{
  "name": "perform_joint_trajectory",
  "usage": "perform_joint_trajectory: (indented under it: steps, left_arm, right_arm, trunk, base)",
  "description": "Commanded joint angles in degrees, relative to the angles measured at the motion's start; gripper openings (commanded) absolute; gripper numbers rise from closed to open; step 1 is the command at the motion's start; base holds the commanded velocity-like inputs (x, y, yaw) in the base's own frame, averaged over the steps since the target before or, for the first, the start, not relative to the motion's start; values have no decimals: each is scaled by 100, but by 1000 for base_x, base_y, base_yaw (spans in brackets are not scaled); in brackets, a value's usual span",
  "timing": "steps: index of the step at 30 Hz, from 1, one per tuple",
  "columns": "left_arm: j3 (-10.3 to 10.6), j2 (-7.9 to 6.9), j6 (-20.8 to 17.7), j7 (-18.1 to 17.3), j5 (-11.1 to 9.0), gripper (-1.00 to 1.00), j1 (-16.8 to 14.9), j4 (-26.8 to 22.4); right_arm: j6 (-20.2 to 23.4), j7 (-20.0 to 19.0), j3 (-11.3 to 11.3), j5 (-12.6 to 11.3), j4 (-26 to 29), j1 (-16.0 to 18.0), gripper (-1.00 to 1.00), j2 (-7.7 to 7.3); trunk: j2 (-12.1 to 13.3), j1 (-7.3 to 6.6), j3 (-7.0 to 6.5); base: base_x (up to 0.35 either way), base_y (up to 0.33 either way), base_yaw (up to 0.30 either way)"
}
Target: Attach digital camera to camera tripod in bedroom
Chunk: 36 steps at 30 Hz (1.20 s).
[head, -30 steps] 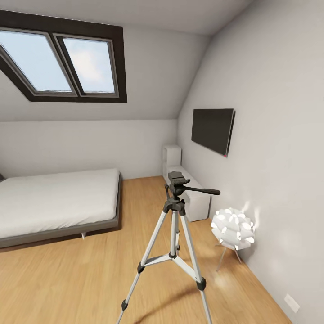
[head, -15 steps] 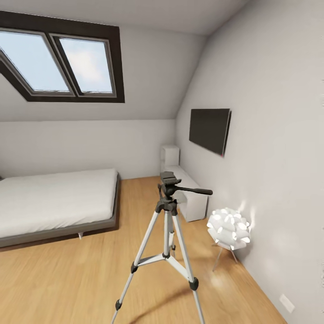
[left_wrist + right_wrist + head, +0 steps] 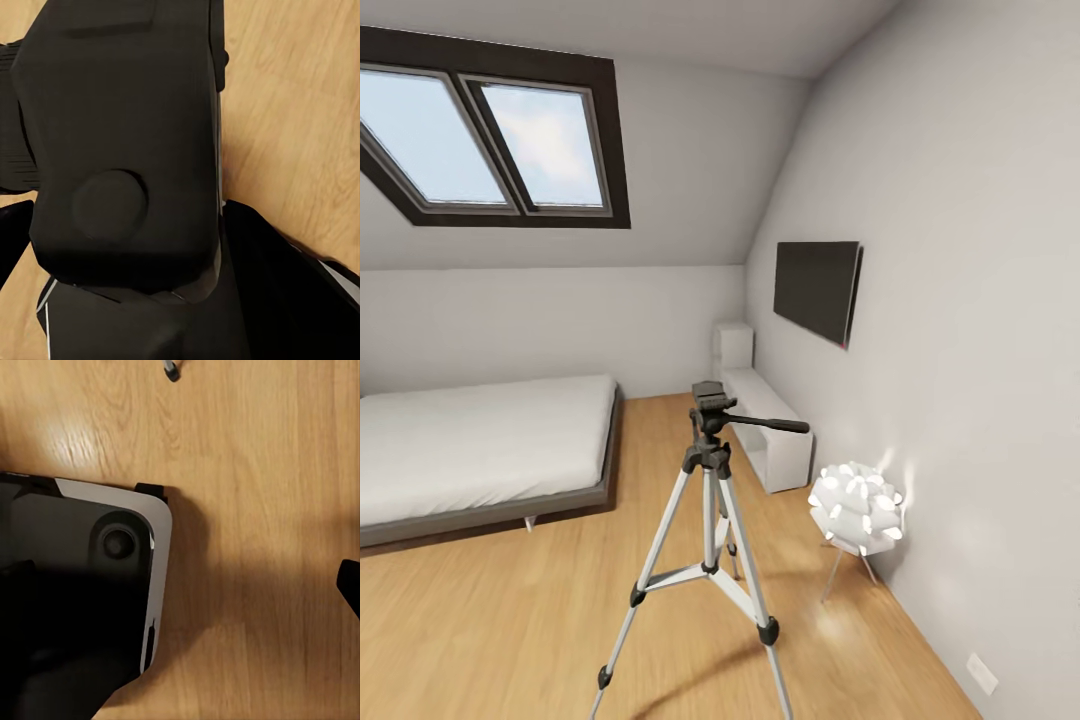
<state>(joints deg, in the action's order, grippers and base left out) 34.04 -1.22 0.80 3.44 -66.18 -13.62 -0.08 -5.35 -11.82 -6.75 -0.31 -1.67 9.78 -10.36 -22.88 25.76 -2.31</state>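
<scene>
Digital camera: black boxy body close against the left wrist camera; likely light, rigid, fragile at the lens, best held by its sides.
Left gripper: apparently holding it, though finger spread cannot be told.
Right gripper: state unclear.
Camera tripod: upright, between bed and ball lamp.
</scene>
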Motion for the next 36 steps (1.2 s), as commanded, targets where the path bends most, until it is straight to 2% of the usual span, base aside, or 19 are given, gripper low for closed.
perform_joint_trajectory:
  steps: [1, 16, 29, 36]
  left_arm:
    - [50, 0, 8, 16, -33, -100, -1, -1]
    - [50, -1, 8, 16, -35, -100, -1, -1]
    - [50, -1, 8, 19, -35, -100, -1, -1]
    - [50, -1, 8, 24, -35, -100, -1, -1]
  right_arm:
    - [-37, -13, -42, -4, -18, 6, 100, -1]
    - [-17, -9, -41, -9, -18, 6, 100, 7]
    - [-18, -11, -37, -5, -18, 6, 100, 6]
    - [-18, -13, -44, -4, -18, 6, 100, 1]
  trunk:
    - [-4, 2, 2]
    - [-4, 2, 2]
    - [-4, 2, 2]
    - [-4, 2, 2]
  base:
    - [0, -17, 0]
    - [0, -58, 6]
    - [0, -2, 206]
    - [0, 0, 46]
